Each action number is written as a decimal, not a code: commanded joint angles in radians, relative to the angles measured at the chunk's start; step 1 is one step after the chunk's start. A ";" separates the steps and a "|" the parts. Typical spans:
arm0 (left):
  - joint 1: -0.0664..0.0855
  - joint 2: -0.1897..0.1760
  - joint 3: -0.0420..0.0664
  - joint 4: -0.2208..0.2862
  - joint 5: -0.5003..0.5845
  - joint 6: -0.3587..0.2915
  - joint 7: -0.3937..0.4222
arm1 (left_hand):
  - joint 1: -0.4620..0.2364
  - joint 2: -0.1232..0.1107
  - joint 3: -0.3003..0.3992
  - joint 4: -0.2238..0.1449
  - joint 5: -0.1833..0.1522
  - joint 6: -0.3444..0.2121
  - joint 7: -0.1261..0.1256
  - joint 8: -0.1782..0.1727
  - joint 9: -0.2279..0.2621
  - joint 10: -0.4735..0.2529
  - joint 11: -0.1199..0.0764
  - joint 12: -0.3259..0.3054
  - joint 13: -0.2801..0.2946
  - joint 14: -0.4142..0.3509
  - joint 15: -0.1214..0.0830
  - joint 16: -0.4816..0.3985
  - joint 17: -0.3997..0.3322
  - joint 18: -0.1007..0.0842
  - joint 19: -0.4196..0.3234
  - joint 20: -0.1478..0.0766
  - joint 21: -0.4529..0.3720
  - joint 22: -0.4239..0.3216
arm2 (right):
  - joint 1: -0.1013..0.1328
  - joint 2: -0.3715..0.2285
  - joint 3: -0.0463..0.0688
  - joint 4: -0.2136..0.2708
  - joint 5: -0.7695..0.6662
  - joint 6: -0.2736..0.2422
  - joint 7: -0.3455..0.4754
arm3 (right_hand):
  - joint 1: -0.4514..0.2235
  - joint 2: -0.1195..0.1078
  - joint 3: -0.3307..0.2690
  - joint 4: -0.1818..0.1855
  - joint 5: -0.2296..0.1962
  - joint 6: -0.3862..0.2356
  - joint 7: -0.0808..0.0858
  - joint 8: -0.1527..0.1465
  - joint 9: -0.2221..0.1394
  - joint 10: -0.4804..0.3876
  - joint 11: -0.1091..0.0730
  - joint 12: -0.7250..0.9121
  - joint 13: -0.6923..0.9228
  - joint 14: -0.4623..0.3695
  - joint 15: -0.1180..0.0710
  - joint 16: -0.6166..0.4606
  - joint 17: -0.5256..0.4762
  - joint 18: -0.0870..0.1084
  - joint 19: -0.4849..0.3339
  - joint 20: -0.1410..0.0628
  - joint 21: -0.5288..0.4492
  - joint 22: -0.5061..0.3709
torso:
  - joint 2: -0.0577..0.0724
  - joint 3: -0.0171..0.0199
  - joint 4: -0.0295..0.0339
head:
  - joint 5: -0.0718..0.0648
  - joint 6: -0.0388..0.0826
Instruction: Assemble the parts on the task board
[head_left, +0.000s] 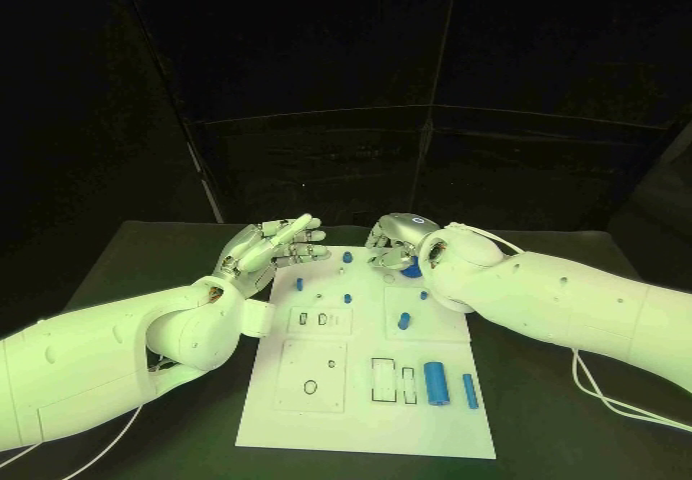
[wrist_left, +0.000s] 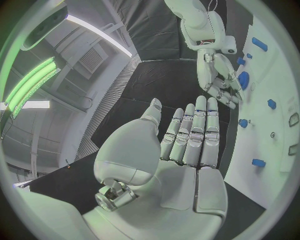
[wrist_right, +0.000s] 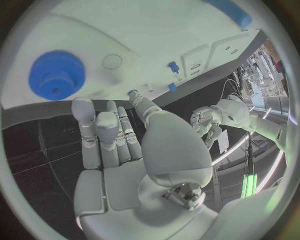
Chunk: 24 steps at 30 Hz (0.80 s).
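The white task board (head_left: 361, 425) lies in the middle of the table. A blue gear (head_left: 413, 268) sits at its far edge, also seen as a toothed disc (wrist_right: 56, 75) lying flat on the board (wrist_right: 125, 30). My right hand (head_left: 392, 242) hovers just behind the gear with fingers (wrist_right: 100, 135) apart and nothing in them. My left hand (head_left: 271, 246) hangs over the board's far left corner, palm flat, fingers (wrist_left: 197, 130) straight and empty. Two blue cylinders (head_left: 436, 383) (head_left: 470, 391) lie at the board's near right.
Small blue pegs (head_left: 346, 257) (head_left: 300, 284) (head_left: 348, 297) stand in the board's far part, and a short blue piece (head_left: 404, 320) lies mid-right. Empty outlined slots (head_left: 385, 380) mark the near half. Black table surrounds the board (wrist_left: 269, 130).
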 joint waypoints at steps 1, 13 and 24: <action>0.003 -0.005 0.001 0.000 -0.006 0.011 0.005 | 0.003 0.008 -0.002 -0.006 -0.003 0.005 0.024 -0.006 -0.001 0.004 0.004 -0.007 -0.001 0.008 -0.001 -0.007 0.001 0.006 0.005 -0.001 -0.005 -0.001 | 0.006 -0.060 0.001 0.069 0.026 -0.065 -0.033 | 0.006 -0.005 0.001 0.012 0.002 0.016 -0.011 0.007 0.001 0.073 -0.018 0.043 0.017 0.011 -0.016 0.029 0.040 -0.004 0.026 -0.006 0.023 0.038 | -0.006 0.0026 -0.0132 | 0.001 0.002; 0.005 -0.016 0.001 -0.007 -0.006 0.010 0.003 | 0.010 0.008 -0.003 -0.012 -0.003 0.008 0.023 -0.007 -0.001 0.007 0.002 -0.008 -0.001 0.010 -0.001 -0.009 0.002 0.007 0.007 -0.001 -0.007 -0.001 | 0.009 -0.225 0.014 0.191 0.168 0.028 -0.096 | 0.040 -0.077 -0.136 0.126 -0.015 -0.089 -0.031 -0.034 -0.014 0.137 -0.059 0.524 0.440 0.055 -0.043 0.212 0.304 -0.043 0.131 -0.039 0.150 0.253 | -0.014 0.0101 -0.0358 | -0.003 0.009; 0.004 -0.002 0.001 -0.012 -0.006 0.014 -0.005 | 0.024 0.006 -0.005 -0.026 -0.003 0.010 0.023 -0.010 -0.001 0.011 0.002 -0.012 0.000 0.013 -0.002 -0.013 0.004 0.007 0.010 -0.002 -0.011 -0.001 | 0.009 -0.186 0.015 0.123 0.146 0.088 -0.124 | 0.096 -0.051 -0.219 0.263 0.000 -0.120 -0.020 -0.014 -0.010 0.166 -0.037 0.911 0.870 0.065 -0.030 0.278 0.412 -0.050 0.146 -0.023 0.186 0.312 | -0.009 0.0135 -0.0274 | -0.013 0.011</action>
